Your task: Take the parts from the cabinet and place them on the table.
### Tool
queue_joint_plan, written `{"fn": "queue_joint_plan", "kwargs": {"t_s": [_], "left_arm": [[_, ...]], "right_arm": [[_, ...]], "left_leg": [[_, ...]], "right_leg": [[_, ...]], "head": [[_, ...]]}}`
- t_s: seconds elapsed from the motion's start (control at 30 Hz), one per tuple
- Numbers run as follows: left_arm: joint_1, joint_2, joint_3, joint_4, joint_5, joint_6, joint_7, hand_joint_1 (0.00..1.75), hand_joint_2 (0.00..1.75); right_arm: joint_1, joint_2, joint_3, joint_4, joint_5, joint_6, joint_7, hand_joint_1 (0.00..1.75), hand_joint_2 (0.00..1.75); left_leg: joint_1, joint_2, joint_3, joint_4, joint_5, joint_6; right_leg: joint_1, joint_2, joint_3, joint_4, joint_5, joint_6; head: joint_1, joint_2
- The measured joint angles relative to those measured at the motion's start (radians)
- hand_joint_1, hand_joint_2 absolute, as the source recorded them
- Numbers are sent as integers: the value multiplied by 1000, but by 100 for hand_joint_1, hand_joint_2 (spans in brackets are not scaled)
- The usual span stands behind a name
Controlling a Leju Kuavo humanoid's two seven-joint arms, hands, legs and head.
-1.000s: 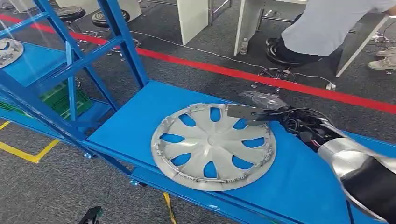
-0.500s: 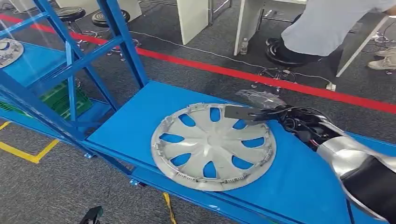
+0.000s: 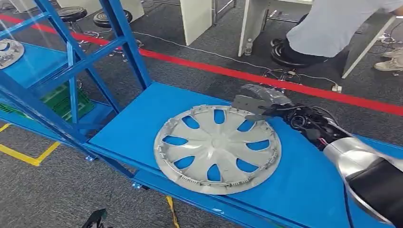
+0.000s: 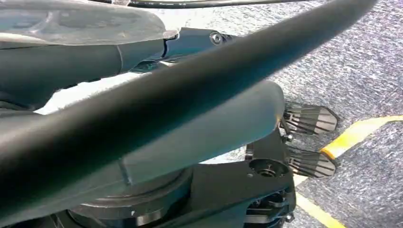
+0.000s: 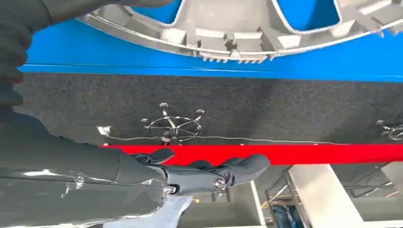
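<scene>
Reaching in from the lower right of the head view, the silver right arm (image 3: 366, 164) stretches across the blue desk (image 3: 304, 185) toward its far edge. At its end the right robot hand (image 3: 259, 102) sits at the far rim of the wheel cover (image 3: 217, 148), raised a little above it and partly over the desk's back edge; whether a fingertip touches the rim cannot be told. In the right wrist view the right robot hand (image 5: 71, 175) shows a thick grey thumb (image 5: 19, 38) near the cover's rim and darker fingers (image 5: 214, 173) stretched out over the carpet and the red floor stripe (image 5: 285, 153), apart from the thumb and with nothing between them.

The silver wheel cover lies flat on the blue desk, face down, its near rim close to the desk's front edge, its spokes showing the blue surface through the openings. From the right wrist camera the cover's rim (image 5: 228, 45) with its clips lies just beside the thumb.

The left robot hand (image 4: 119, 57) appears dark and blurred close to its wrist camera, with two ridged fingertips stretched out over the carpet.
</scene>
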Motion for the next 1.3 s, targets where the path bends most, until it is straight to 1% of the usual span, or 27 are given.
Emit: {"fn": "queue_joint_plan", "kwargs": {"t_s": [0.23, 0.43, 0.93, 1.3], "left_arm": [[-3, -1, -7, 0, -3, 1, 0, 0, 0], [-3, -3, -12, 0, -4, 1, 3, 0, 0], [-3, -3, -14, 0, -3, 1, 3, 0, 0], [-2, -3, -15, 0, -3, 1, 0, 0, 0]], "right_arm": [[5, 0, -35, 6, -9, 5, -3, 0, 175], [40, 5, -50, 13, -18, 9, -18, 0, 175], [55, 14, -62, 23, -21, 13, -22, 0, 175], [57, 25, -77, 32, -51, 31, -40, 0, 175]], "left_leg": [[0, 0, 0, 0, 0, 0], [0, 0, 0, 0, 0, 0], [0, 0, 0, 0, 0, 0], [0, 0, 0, 0, 0, 0]], "right_leg": [[0, 0, 0, 0, 0, 0], [0, 0, 0, 0, 0, 0], [0, 0, 0, 0, 0, 0], [0, 0, 0, 0, 0, 0]], "head": [[0, 0], [0, 0], [0, 0], [0, 0]]}}
